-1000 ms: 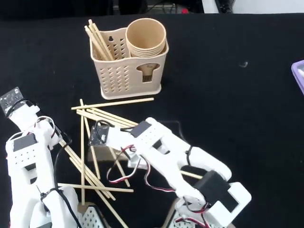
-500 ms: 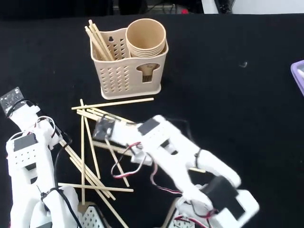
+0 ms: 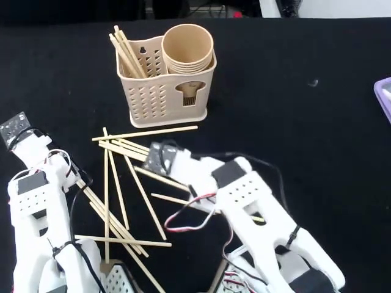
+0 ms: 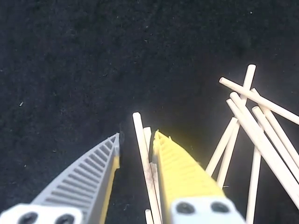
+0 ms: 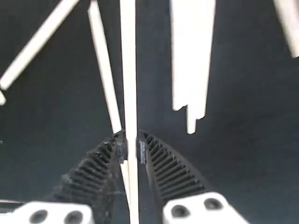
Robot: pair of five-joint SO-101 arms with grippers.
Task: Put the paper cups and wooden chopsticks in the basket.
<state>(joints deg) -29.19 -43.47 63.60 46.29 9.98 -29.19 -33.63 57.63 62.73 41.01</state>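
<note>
A beige perforated basket (image 3: pixel 160 94) stands at the back and holds stacked paper cups (image 3: pixel 187 44) and a few wooden chopsticks (image 3: pixel 125 52). Several loose chopsticks (image 3: pixel 116 183) lie crossed on the black table in front of it. My right gripper (image 3: pixel 157 160) (image 5: pixel 131 137) sits at the right side of that pile, shut on one chopstick (image 5: pixel 128 70) that runs straight out between its fingers. My left gripper (image 3: pixel 82 179) (image 4: pixel 136 136) rests low at the pile's left side, open, with chopstick ends (image 4: pixel 141 144) lying between its fingers, against the yellow one.
A purple object (image 3: pixel 383 94) pokes in at the right edge. Both arm bases (image 3: pixel 116 278) stand at the front edge. The black table (image 3: pixel 293 134) stretches bare to the right of the basket and arms.
The right arm has swung its gripper from the pile's middle toward the basket and rightward. A few loose chopsticks have shifted. The left arm has not moved.
</note>
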